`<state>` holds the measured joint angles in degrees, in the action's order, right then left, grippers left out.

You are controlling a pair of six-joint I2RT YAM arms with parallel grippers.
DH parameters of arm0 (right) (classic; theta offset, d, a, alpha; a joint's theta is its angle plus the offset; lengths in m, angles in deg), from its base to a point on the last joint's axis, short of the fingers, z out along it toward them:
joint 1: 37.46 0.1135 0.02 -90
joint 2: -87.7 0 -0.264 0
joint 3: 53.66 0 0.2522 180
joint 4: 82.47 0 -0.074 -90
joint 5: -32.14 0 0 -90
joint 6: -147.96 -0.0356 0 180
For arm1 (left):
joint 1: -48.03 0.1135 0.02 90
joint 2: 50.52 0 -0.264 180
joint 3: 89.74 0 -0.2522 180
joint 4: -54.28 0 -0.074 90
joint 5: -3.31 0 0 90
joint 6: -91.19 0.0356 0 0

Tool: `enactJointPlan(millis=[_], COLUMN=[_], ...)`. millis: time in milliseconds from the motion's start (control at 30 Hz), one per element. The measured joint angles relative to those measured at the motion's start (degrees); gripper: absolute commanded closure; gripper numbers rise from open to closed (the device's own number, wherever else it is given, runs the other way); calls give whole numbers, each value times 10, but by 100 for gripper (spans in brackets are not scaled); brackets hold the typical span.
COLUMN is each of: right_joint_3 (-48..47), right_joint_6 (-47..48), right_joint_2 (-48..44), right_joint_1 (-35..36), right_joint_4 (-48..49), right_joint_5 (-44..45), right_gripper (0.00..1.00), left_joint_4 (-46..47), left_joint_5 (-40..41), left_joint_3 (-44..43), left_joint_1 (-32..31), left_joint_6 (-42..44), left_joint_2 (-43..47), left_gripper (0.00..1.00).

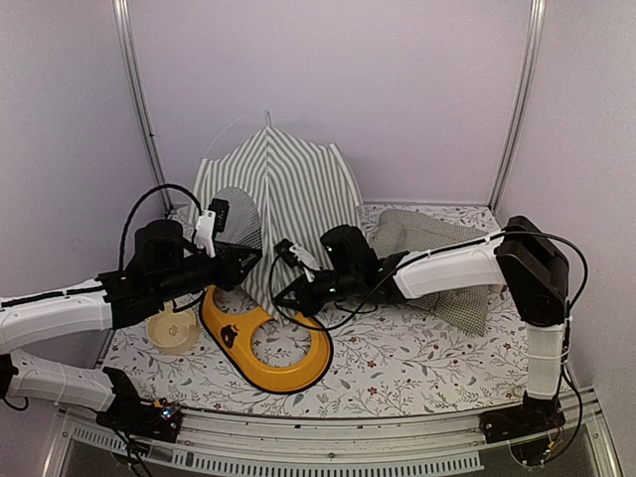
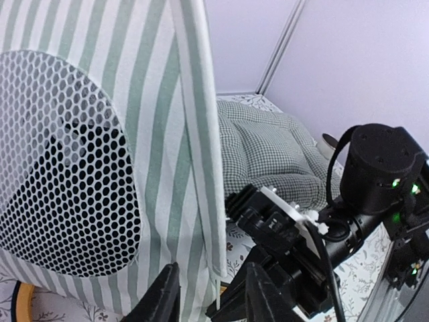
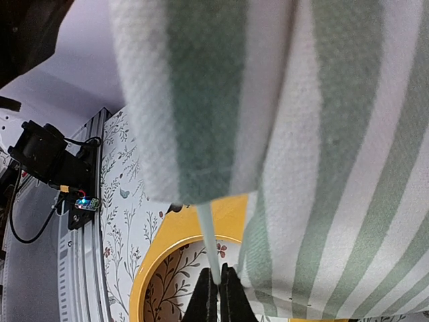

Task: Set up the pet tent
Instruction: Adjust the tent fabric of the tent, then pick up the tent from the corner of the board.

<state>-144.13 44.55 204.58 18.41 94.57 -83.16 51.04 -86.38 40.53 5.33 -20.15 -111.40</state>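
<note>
Green-and-white striped fabric pet tent [image 1: 288, 189] on floral tabletop [image 1: 417, 363]. Left arm [image 1: 70, 310] stretched level, jaws narrowly parted at tent's edge. Right arm [image 1: 447, 266] reaching leftward, jaws pinching thin white pole [image 3: 206, 231].

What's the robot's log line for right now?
pet tent: standing at back | left jaws: parted around its hem | right jaws: shut on white pole | cushion: beside tent

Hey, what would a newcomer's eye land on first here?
The green-and-white striped pet tent stands at the back centre, mesh window on its left side. At its front lower edge the right gripper pinches a thin white pole, left gripper open beside it. A yellow ring lies in front.
</note>
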Motion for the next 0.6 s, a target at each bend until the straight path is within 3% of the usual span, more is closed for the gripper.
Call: enactJointPlan(millis=[167,267,500,600], right_joint_3=[-9,-9,13,14], right_joint_6=[-6,-13,-45,-57], right_joint_2=[-7,-26,-120,-151], right_joint_1=[-1,-7,-33,-35], right_joint_4=[-25,-45,-63,-66], right_joint_5=[10,15,35,56], right_gripper=[69,55,20,11], left_joint_4=[-30,-54,-116,-133], left_joint_5=[44,78,108,97], left_joint_3=[-37,-66,-132,-167], left_joint_1=[4,17,116,168], left_joint_6=[-17,-29,-23,-12], left_joint_2=[-3,2,12,5], left_gripper=[53,48,36,30])
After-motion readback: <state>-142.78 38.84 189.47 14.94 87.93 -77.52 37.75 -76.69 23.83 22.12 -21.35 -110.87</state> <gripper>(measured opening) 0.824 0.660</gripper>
